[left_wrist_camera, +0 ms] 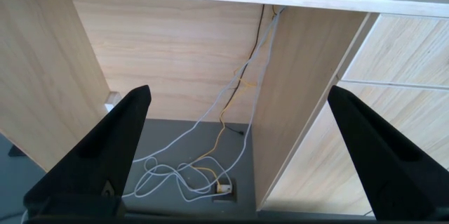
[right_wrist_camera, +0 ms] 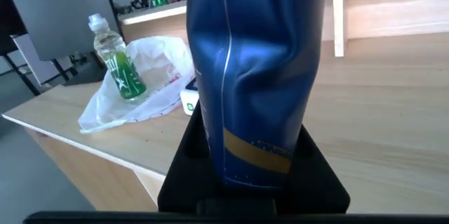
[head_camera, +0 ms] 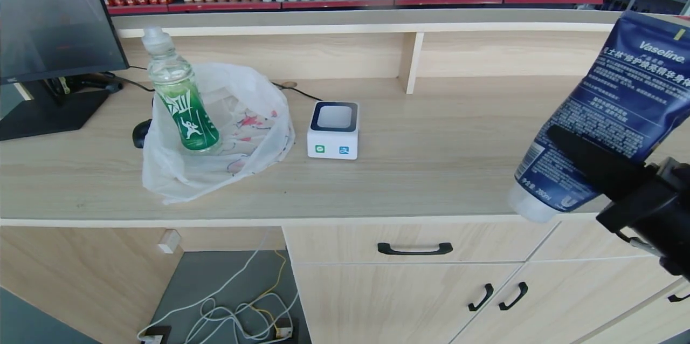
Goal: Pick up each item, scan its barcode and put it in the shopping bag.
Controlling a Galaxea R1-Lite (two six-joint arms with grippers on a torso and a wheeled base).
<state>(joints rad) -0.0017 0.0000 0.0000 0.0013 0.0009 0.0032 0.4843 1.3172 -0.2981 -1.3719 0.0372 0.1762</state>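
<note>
Nearest, a dark blue soft plastic squeeze tube (head_camera: 609, 117) with a white cap hangs cap-down and tilted above the front right edge of the pale wooden bench (head_camera: 431, 171). The black right gripper (head_camera: 587, 163) pinches it across its lower body, where the skin looks dented. The tube's far end runs out of frame.

At far left a black monitor (head_camera: 48, 15) is cut off. A black mouse (head_camera: 140, 133) is half hidden behind a thin white plastic shopping bag (head_camera: 253, 133). The bag lies crumpled open, and a clear green-labelled bottle (head_camera: 180, 101) stands upright in it. Just beside the bag sits a white cube scanner (head_camera: 333, 129) with a dark-rimmed top.

Below the bench edge, the left gripper (left_wrist_camera: 238, 161) has its black fingers (left_wrist_camera: 105, 154) spread wide above loose cables (left_wrist_camera: 203, 175).
</note>
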